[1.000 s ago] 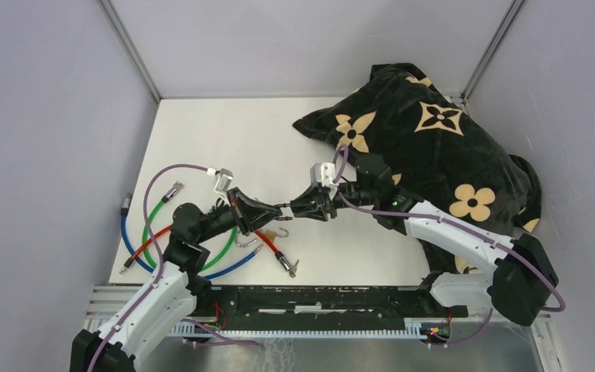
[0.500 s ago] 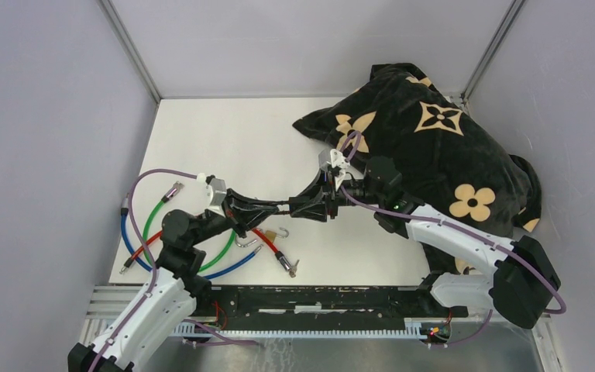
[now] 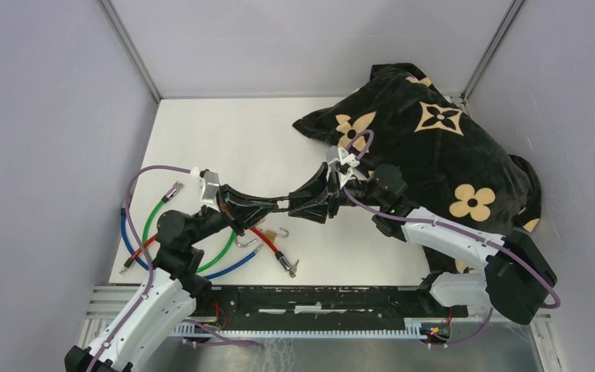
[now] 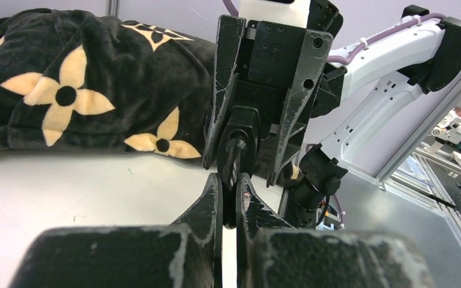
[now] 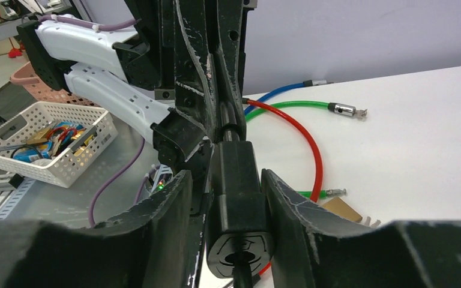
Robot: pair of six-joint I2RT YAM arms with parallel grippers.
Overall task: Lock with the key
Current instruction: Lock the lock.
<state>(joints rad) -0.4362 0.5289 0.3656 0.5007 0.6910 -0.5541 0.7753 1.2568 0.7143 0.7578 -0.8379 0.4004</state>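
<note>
**A:** Locked yet?

**B:** Not that I can see. Above the table (image 3: 225,139), the left claw (image 4: 228,183) is pinched together on what seems to be the shackle (image 4: 230,193), right at the black lock barrel (image 5: 237,204).

**A:** And the right claw (image 5: 227,174)?

**B:** Its jaws stand apart around the barrel, with a gap on one side. I'd judge the seating and the turn are both left.
</note>
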